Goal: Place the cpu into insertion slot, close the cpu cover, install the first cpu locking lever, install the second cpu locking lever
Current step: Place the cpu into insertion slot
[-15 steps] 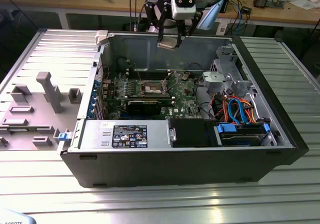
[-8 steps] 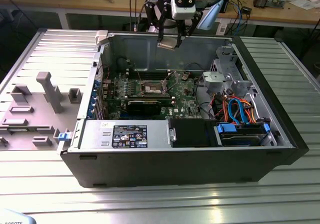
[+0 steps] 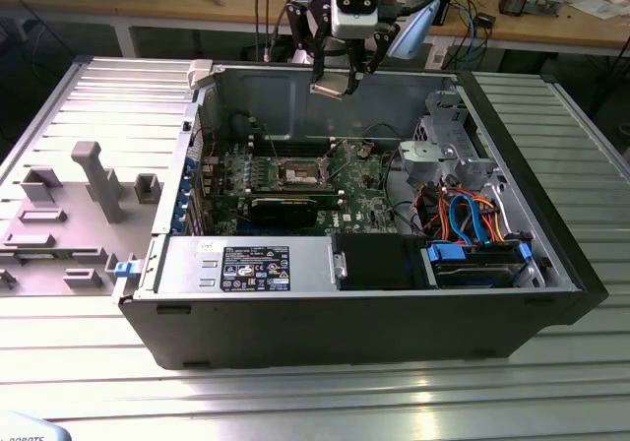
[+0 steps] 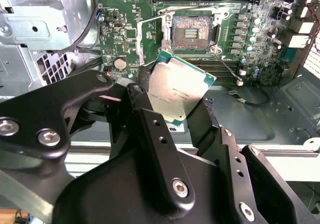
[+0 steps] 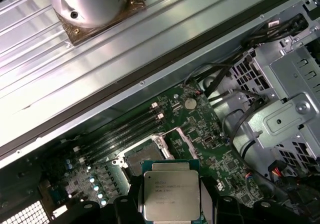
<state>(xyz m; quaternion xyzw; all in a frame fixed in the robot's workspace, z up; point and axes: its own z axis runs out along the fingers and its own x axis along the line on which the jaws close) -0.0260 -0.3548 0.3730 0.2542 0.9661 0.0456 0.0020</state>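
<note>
The gripper (image 3: 333,79) pinches the cpu (image 4: 177,91) by two opposite edges, holding it high above the open case (image 3: 551,264) and well apart from the insertion slot (image 4: 192,31), whose dark centre lies bare. Placement likely goes best with the cpu kept level, squared to the slot's rim, and seated without sliding.

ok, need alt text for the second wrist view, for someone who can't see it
The black end effector grips the cpu by two opposite sides, silvery top showing, in the air over the green motherboard. The insertion slot lies uncovered and empty past the chip, with a grey metal bracket off to one side.
</note>
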